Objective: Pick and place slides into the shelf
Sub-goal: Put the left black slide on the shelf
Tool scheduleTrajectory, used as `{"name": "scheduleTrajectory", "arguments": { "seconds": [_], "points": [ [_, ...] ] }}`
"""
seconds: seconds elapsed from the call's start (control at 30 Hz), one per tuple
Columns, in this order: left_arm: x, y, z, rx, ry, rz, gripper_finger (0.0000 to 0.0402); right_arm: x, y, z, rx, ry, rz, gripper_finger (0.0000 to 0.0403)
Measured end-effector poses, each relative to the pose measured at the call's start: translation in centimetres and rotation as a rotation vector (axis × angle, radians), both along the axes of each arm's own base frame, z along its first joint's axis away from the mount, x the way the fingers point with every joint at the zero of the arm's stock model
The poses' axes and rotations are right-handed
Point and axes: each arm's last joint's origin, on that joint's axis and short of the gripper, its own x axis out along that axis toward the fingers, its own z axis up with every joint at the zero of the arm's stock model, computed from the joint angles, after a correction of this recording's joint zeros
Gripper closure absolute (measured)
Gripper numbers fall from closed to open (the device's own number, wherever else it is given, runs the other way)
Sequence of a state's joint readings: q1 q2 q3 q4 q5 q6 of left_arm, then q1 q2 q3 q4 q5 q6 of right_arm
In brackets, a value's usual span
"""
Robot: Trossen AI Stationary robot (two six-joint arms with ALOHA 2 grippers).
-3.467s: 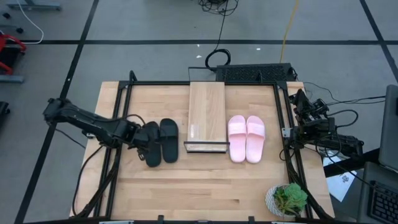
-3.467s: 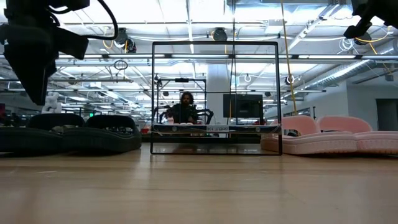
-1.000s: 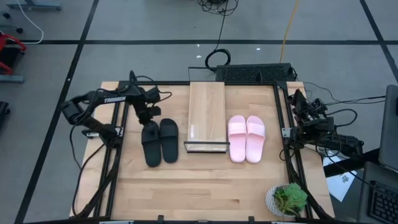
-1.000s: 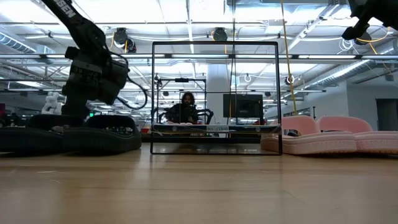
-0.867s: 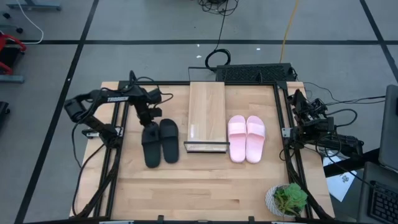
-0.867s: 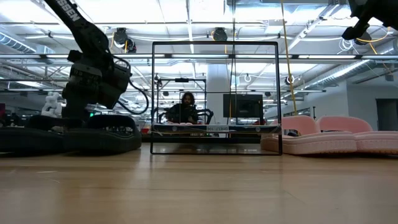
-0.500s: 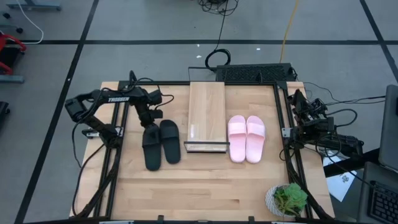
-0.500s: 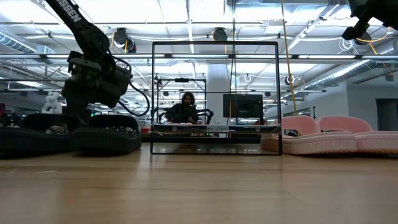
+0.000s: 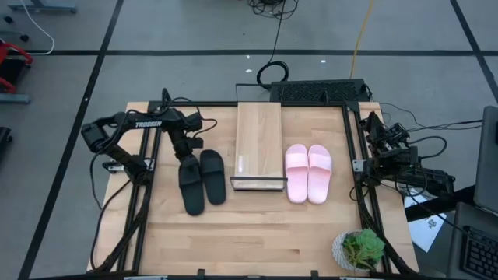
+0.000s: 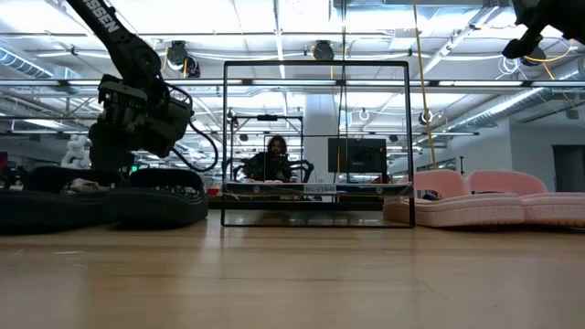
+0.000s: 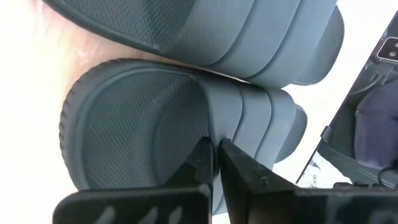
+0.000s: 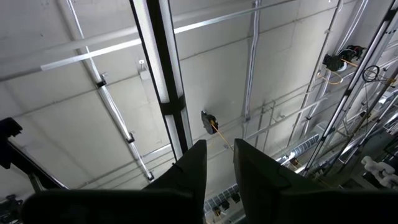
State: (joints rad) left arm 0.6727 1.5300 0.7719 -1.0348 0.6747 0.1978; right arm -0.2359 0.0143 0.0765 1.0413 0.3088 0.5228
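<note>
Two black slides lie side by side left of the shelf; the left one is under my left gripper, the right one beside it. Both rest sole-down on the table, straps toward the far edge. My left gripper is shut on the left slide's strap. Two pink slides lie right of the shelf, soles on the table. My right gripper waits at the table's right edge, pointing at the ceiling, slightly open and holding nothing. My left gripper pinches the heel-side edge of the left black slide's strap, one finger on the footbed side and one on the strap's ribbed top. The fingers slant down from the table's far left. The slide lies with its sole on the table.
A potted plant stands at the near right corner. The shelf's dark wire frame rises at mid-table. A person sits in the room beyond the far edge. Bare wood stretches along the near edge.
My left gripper has stayed over the left black slide's far part, turned markedly and shut on the strap. The slide has swung slightly, its near end drifting toward the right black slide.
</note>
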Motion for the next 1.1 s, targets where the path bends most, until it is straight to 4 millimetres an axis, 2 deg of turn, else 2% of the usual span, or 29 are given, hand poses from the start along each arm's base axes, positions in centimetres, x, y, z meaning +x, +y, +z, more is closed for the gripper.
{"name": "scheduleTrajectory", "arguments": {
  "seconds": [0.2,0.27,0.37,0.57,0.77,0.93,1.1],
  "points": [
    [-0.3,-0.2,0.9,0.012,0.019,-0.012,0.0399,0.0,0.0,0.0,0.000,0.000,0.000,0.0330],
    [-0.6,-0.3,1.5,0.020,0.078,-0.032,0.0399,0.0,0.0,0.0,0.000,0.001,0.000,0.0330],
    [-1.1,-0.5,2.8,0.036,0.168,-0.067,0.0400,0.0,0.0,0.0,0.001,0.001,0.000,0.0330],
    [-1.6,0.1,6.4,0.110,0.235,-0.088,0.0401,0.2,0.0,-0.1,0.006,0.020,-0.001,0.0330],
    [-1.8,2.1,11.9,0.257,0.179,0.060,0.0401,0.4,-0.1,-0.3,0.015,0.053,-0.001,0.0330],
    [-2.4,4.6,18.0,0.403,0.048,0.272,0.0401,0.5,-0.1,-0.3,0.016,0.057,0.000,0.0330],
    [-3.9,5.9,24.4,0.544,-0.098,0.490,0.0401,0.5,-0.1,-0.3,0.029,0.045,0.023,0.0330]
  ]
}}
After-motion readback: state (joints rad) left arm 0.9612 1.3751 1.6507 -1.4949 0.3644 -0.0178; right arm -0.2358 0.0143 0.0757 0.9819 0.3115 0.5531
